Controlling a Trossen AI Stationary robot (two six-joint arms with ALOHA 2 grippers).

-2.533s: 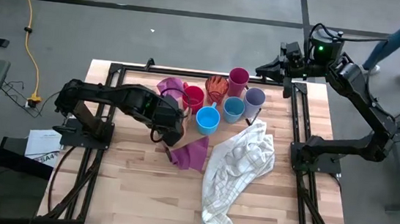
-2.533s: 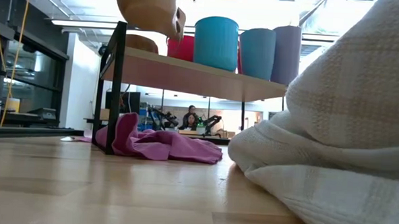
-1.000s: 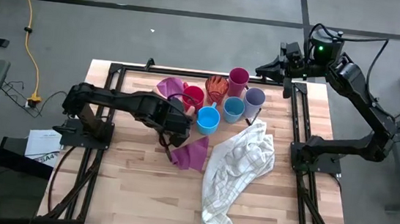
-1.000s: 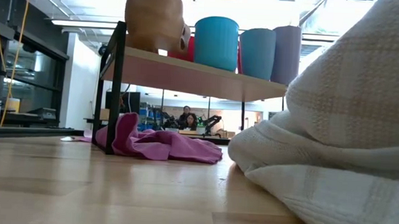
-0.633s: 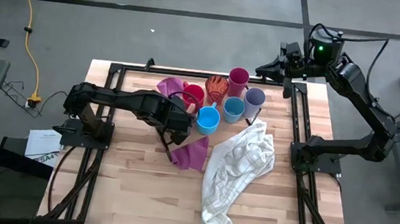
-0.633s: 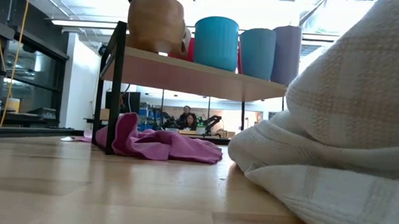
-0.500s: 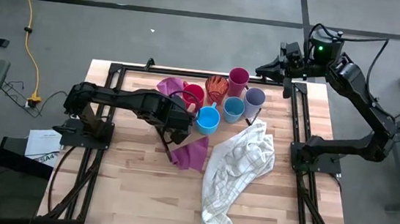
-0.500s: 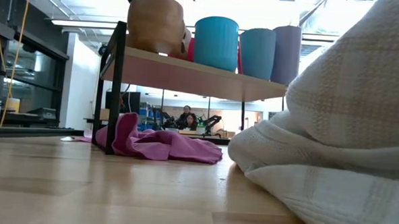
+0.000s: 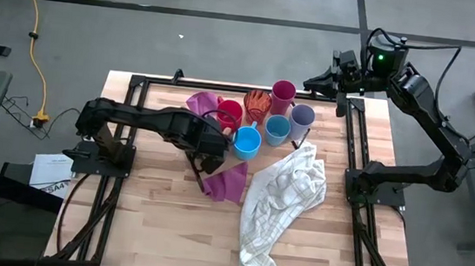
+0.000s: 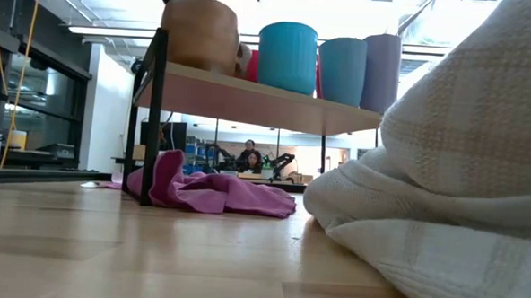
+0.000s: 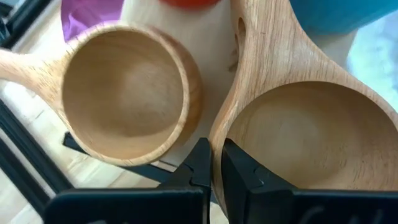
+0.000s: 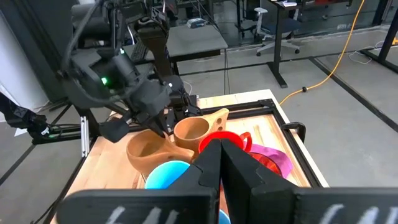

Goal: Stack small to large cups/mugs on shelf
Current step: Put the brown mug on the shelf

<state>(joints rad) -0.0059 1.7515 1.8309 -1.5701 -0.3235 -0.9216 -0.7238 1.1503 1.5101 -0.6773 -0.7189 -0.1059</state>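
- Left tool [image 11: 211, 163] pinches the rim of the larger tan mug [image 11: 298, 137], now at the shelf's [image 10: 250, 96] 9 o'clock end.
- Smaller tan mug [image 11: 124, 93] sits just beside it, handle pointing away; I judge that's the next nesting target.
- Right tool [image 12: 219, 163] parked at the desk's [image 9: 149, 229] 1 o'clock corner, tips pressed together.

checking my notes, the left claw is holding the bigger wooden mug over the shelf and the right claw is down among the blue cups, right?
Not quite. The left claw does pinch the bigger wooden mug over the shelf, but the right claw is not among the blue cups: the high view shows it raised beyond the table's far edge.
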